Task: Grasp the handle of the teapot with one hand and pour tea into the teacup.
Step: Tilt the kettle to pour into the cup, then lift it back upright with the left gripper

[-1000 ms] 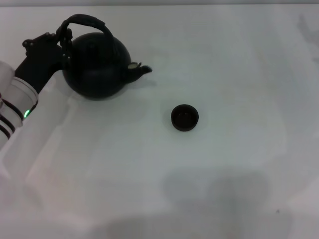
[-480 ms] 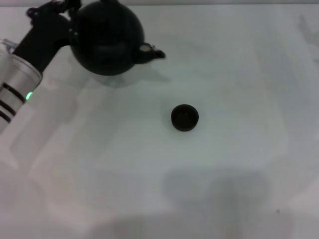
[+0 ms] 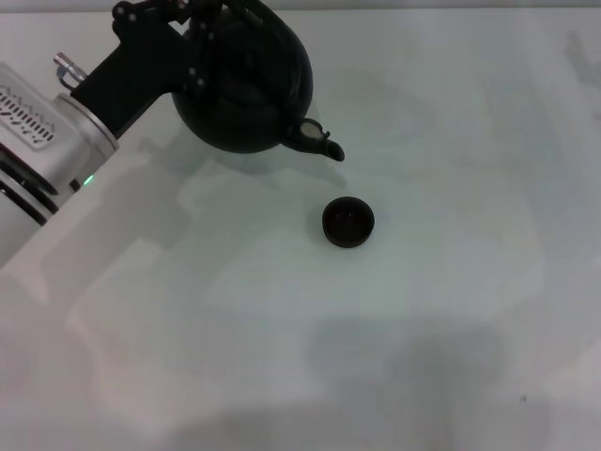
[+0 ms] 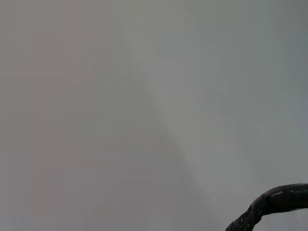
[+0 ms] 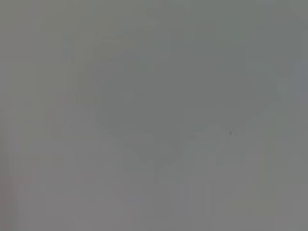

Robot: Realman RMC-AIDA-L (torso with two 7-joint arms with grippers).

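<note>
The round matte black teapot (image 3: 246,86) hangs in the air near the top of the head view, left of centre, tilted, its short spout (image 3: 321,141) pointing down and right. My left gripper (image 3: 192,21) is shut on the handle at the pot's top, which is mostly cut off by the picture's upper edge. A piece of the rough black handle (image 4: 269,204) shows in the left wrist view. The small black teacup (image 3: 348,221) stands on the white table (image 3: 451,310), a little below and right of the spout tip. My right gripper is out of view.
The pot's shadow lies on the table beneath it, left of the cup. The right wrist view shows only plain grey surface.
My left arm has lifted the teapot off the table and carried it right toward the cup. The pot has tipped so the spout now points downward. The cup has not moved.
</note>
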